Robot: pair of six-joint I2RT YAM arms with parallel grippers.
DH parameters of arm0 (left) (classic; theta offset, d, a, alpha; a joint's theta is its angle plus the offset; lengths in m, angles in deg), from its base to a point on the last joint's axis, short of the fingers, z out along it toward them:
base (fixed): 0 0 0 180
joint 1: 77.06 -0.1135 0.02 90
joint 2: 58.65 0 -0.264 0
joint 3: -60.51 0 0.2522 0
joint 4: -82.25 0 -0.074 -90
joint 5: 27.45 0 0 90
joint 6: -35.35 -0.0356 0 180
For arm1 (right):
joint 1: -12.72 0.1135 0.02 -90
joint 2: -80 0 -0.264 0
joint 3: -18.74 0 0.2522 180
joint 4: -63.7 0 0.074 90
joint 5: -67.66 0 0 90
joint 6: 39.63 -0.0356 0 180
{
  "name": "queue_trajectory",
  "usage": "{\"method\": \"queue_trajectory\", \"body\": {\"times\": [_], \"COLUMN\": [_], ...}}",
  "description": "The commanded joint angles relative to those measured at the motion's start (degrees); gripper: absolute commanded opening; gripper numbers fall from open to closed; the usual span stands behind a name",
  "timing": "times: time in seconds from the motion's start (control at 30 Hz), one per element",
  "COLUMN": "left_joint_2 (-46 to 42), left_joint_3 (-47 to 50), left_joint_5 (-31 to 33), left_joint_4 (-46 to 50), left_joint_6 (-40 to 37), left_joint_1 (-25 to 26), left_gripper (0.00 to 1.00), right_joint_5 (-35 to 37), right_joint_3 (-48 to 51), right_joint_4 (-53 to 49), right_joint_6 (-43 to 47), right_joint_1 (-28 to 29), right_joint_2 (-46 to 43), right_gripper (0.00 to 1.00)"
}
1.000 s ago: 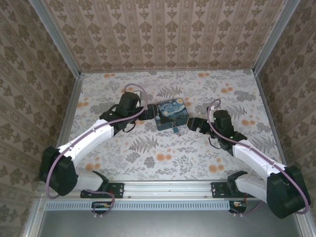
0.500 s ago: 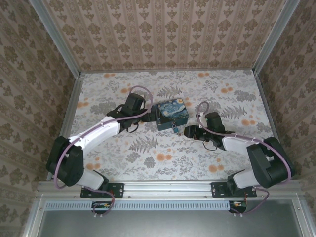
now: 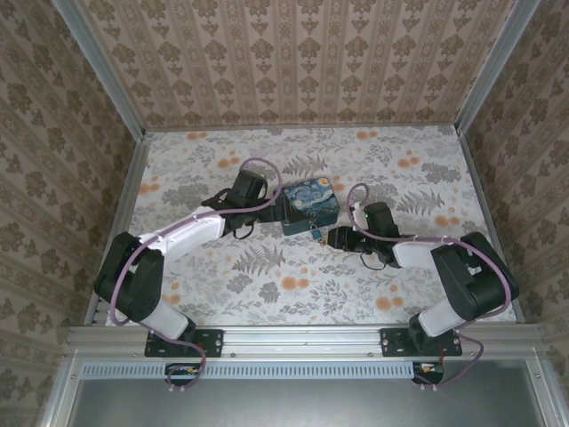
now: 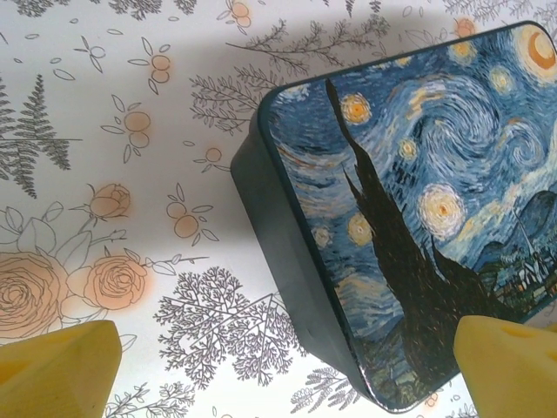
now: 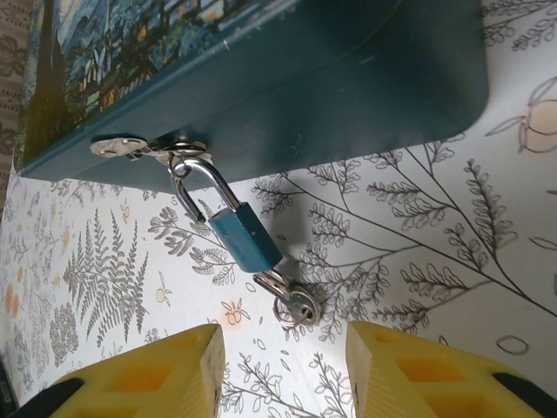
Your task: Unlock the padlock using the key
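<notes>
The padlock [image 5: 245,237] has a small teal-blue body, and its steel shackle passes through the hasp [image 5: 130,146] on the front of a blue swirl-painted tin [image 5: 348,78]. The key [image 5: 294,305], on a small ring, sticks out of the padlock's lower end and lies on the table. My right gripper [image 5: 283,370] is open, its yellow fingertips just short of the key, one to each side, touching nothing. In the top view the padlock [image 3: 314,233] is a speck between the tin [image 3: 309,201] and the right gripper [image 3: 334,237]. My left gripper [image 4: 283,374] stands wide open around the tin's near left corner [image 4: 383,383].
The tin [image 4: 418,200] rests mid-table on a floral cloth [image 3: 293,285]. Patterned walls [image 3: 293,62] with metal posts enclose the back and sides. Both arms lie low over the table, converging on the tin from left and right.
My right gripper has slid left toward the padlock and its jaws have narrowed. The left arm has folded in closer, with its gripper staying at the tin's left end.
</notes>
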Motion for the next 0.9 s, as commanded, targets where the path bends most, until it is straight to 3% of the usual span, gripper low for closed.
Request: {"method": "queue_trajectory", "body": {"times": [0.0,0.13,0.5,0.87], "left_joint_2": [-1.04,-0.21,-0.91,-0.62], "left_joint_3": [-0.58,-3.7,-2.78,-1.87], "left_joint_5": [2.43,1.69,-3.6,-5.01], "left_joint_4": [-1.43,2.76,-0.95,-2.23], "left_joint_6": [1.38,-0.05,1.77,2.49], "left_joint_1": [-0.32,-0.5,-1.38,-2.03], "left_gripper": [1.0,1.0,1.0,1.0], "right_joint_5": [-0.73,-1.09,-0.38,-1.02], "right_joint_3": [-2.39,-3.49,-4.67,-5.39], "right_joint_4": [3.15,4.23,4.92,7.68], "right_joint_6": [0.99,1.38,3.98,3.52], "right_joint_1": [0.71,1.34,1.85,3.14], "right_joint_2": [2.02,4.02,7.37,10.84], "right_gripper": [0.43,0.43,0.44,0.44]}}
